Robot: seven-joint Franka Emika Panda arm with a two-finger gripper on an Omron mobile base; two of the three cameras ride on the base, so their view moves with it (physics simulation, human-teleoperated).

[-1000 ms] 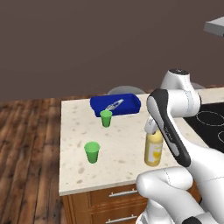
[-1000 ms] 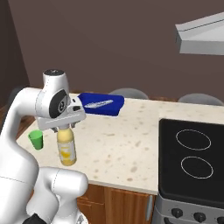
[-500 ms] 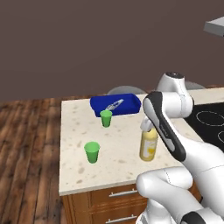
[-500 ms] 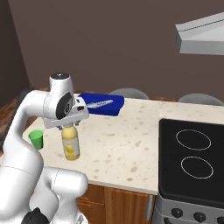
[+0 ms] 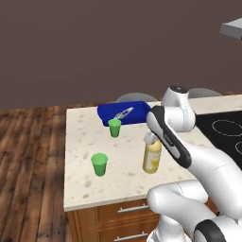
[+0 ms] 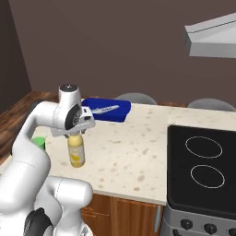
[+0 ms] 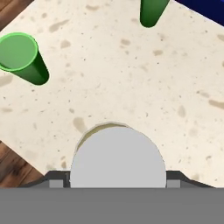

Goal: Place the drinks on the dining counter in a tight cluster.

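Note:
A yellow juice bottle with a white cap stands upright over the beige speckled dining counter, near its front edge. My gripper is shut on its neck from above. Seen from the right base, my gripper holds the juice bottle the same way. In the hand view the white cap sits between my gripper's fingertips. A clear bottle lies on a blue pad at the back of the counter. Whether the juice bottle's base touches the counter I cannot tell.
Two green cups stand left of the juice bottle, one near the front and one by the blue pad. A black cooktop fills the counter's right part. A hood hangs above it. Wooden drawers lie below.
My arm has carried the juice bottle a little to the left in the left base view, closer to the green cups. The cups and the clear bottle have stayed put.

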